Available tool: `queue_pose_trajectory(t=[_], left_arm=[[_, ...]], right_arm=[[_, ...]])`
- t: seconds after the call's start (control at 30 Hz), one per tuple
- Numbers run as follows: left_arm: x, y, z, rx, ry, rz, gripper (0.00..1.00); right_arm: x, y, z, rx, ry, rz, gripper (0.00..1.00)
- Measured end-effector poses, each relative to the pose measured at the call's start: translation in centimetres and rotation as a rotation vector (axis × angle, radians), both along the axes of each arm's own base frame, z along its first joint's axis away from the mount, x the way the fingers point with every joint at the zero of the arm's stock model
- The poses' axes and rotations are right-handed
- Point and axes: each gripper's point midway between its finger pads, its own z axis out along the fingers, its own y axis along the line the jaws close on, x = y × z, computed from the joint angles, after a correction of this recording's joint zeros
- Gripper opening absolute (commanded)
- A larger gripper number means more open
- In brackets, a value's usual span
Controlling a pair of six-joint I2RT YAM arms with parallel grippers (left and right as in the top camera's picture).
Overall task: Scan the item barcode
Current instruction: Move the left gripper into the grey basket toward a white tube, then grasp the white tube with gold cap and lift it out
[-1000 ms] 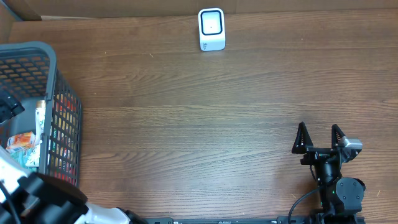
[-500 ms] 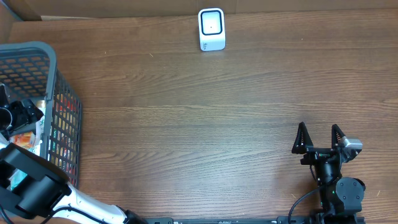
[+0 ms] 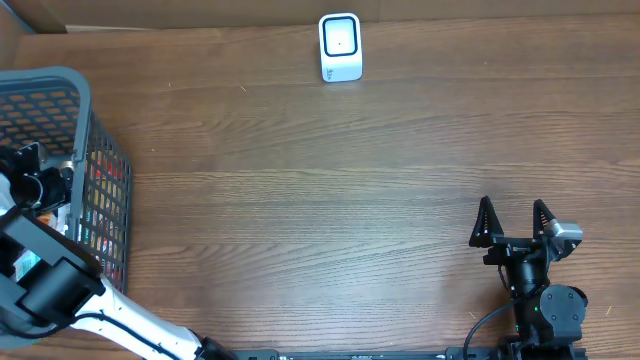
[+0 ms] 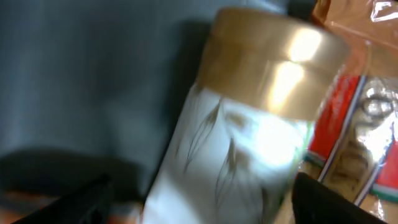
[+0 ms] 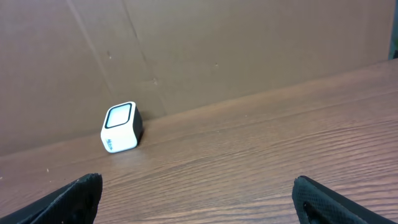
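While your right gripper point(image 3: 512, 222) hung open over the brown wooden table point(image 3: 300, 200), lower right, your left gripper point(image 4: 202, 194) gaped around a gold-capped bottle point(image 4: 249, 124) in the basket point(image 3: 84, 100).

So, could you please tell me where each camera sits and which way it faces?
Overhead: above the table, facing straight down; basket, scanner, left arm and right arm show.
Left wrist: inside the basket, close on a gold-lidded jar; its fingertips at the lower corners.
Right wrist: low over the table, facing scanner and wall; its fingertips at the lower corners.
Shared: overhead and right wrist both show the scanner.
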Motion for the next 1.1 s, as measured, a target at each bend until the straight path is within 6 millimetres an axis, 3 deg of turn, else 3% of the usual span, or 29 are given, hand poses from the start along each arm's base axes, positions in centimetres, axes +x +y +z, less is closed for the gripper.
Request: queue_pose_trajectory(t=[0.13, 0.3, 0.43, 0.93, 1.03, 1.1], left_arm=[[1.1, 0.1, -0.7, 0.019, -0.014, -0.029, 0.56], [2.2, -0.2, -1.5, 0.034, -0.013, -0.066, 0.43], [2.5, -0.4, -1.6, 0.043, -0.006, -0.099, 0.05], [2.0, -0.1, -0.4, 0.073, 0.055, -0.057, 0.04], [1.7, -0.1, 1.1, 0.089, 0.049, -0.04, 0.04], [1.8, 0.0, 3.6, 0.126, 0.013, -0.024, 0.04]], right_arm=[[0.0, 0.0, 0.0, 0.0, 0.0, 0.0, 1.0], [0.0, 0.0, 0.0, 0.0, 0.0, 0.0, 1.0], [0.0, 0.0, 0.0, 0.0, 0.0, 0.0, 1.0], [0.0, 0.0, 0.0, 0.0, 0.0, 0.0, 1.0], [0.0, 0.0, 0.0, 0.0, 0.0, 0.0, 1.0], [0.0, 0.0, 0.0, 0.0, 0.0, 0.0, 1.0]])
